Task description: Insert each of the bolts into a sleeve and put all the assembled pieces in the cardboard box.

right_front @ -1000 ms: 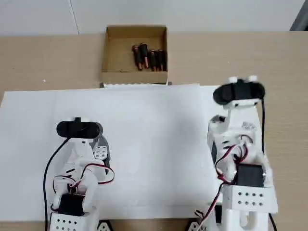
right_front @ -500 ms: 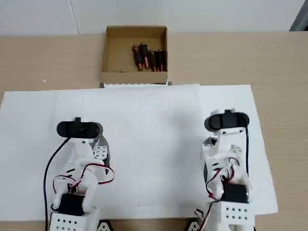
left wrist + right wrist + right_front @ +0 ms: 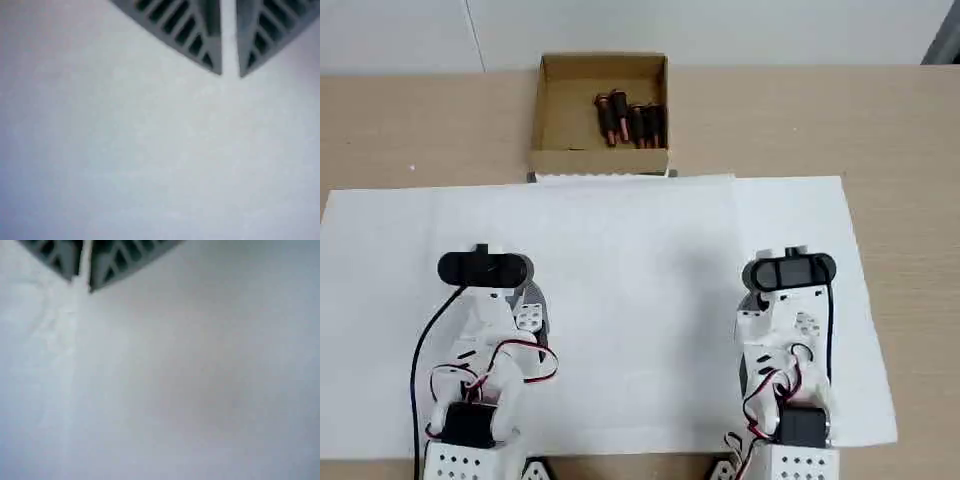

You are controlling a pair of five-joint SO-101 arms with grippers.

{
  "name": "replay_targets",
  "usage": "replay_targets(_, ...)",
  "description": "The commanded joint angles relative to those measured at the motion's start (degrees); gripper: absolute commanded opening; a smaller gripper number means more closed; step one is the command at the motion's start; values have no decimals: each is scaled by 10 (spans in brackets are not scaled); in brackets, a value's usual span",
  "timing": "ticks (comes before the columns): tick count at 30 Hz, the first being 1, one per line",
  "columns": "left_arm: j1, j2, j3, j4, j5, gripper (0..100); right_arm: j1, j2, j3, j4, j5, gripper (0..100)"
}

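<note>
Wood table (image 3: 410,120), white wall (image 3: 740,25) past its far edge. White paper (image 3: 640,270) covers most of the near half. Its far edge runs right at the near wall of the box (image 3: 560,115), and its right edge stops short of the table's, leaving a strip of wood. Box sits far-middle, top open, with the assembled pieces (image 3: 631,119) bunched in its right half. An arm (image 3: 480,330) sits folded back at the sheet's near edge on picture-left, a second arm (image 3: 785,340) on picture-right. They are well apart, with a wide stretch of paper between them and on up to the box. Left gripper (image 3: 229,74) hangs over paper, jaws pressed to a thin slit, gripping nothing. Right gripper (image 3: 82,286) is the same — closed to a slit, nothing in it, over a faint crease (image 3: 72,355) in the paper.
</note>
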Motion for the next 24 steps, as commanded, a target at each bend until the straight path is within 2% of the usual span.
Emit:
replay_targets(1,-2,-6,-3,-15,0,7,19,-14,7,4,-5,3)
replay_targets(24,-2,-6,-3,-15,0,7,12,-13,7,4,-1,3)
